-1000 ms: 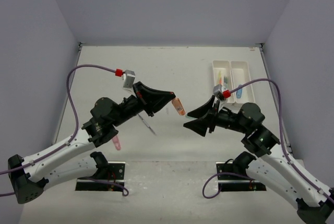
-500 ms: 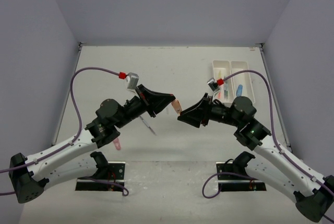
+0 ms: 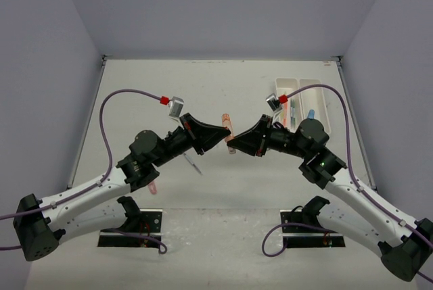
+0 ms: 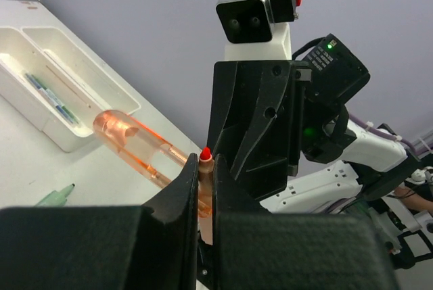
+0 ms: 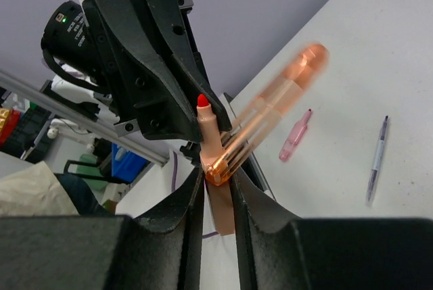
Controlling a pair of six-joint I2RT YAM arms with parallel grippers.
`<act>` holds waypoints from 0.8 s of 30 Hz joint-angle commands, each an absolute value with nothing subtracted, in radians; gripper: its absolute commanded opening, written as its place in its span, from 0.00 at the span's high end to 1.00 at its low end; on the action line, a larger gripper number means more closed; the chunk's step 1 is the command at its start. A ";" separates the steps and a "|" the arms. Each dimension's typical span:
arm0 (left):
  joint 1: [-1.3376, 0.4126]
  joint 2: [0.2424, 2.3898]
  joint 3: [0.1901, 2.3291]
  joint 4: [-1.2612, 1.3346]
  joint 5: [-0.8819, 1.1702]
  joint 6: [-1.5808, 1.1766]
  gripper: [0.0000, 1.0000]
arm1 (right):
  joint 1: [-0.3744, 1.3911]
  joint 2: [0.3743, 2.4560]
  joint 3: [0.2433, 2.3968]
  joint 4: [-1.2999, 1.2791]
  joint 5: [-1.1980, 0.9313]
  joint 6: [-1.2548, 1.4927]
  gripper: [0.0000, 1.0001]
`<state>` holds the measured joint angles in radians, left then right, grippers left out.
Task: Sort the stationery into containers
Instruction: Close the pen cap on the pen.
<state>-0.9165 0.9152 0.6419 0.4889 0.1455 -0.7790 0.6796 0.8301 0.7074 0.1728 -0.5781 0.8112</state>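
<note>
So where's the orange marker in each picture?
Top external: the orange marker is mid-picture, where the left hand and right hand meet.
Left wrist: low centre, red tip up, between the fingers.
Right wrist: low centre-left, red tip up.
Shared landmark: the clear orange cap, beside it in all three.
</note>
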 commanded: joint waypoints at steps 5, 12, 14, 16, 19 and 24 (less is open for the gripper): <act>-0.914 0.930 0.634 0.528 0.163 -0.790 1.00 | 0.676 0.828 0.736 0.279 -0.626 0.827 0.80; -0.914 0.931 0.680 0.500 0.159 -0.759 1.00 | 0.676 0.833 0.718 0.255 -0.621 0.811 0.65; -0.914 0.931 0.686 0.496 0.159 -0.753 1.00 | 0.676 0.838 0.721 0.246 -0.620 0.805 0.75; -0.914 0.930 0.694 0.490 0.154 -0.749 1.00 | 0.676 0.839 0.725 0.232 -0.613 0.797 0.90; -0.914 0.925 0.702 0.480 0.145 -0.740 1.00 | 0.676 0.835 0.722 0.219 -0.600 0.784 1.00; -0.914 0.914 0.745 0.409 0.104 -0.701 0.77 | 0.676 0.819 0.717 0.217 -0.620 0.743 1.00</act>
<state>-0.9150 0.9257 0.6765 0.4490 0.1372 -0.7704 0.6731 0.8361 0.7074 0.1983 -0.5981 0.7744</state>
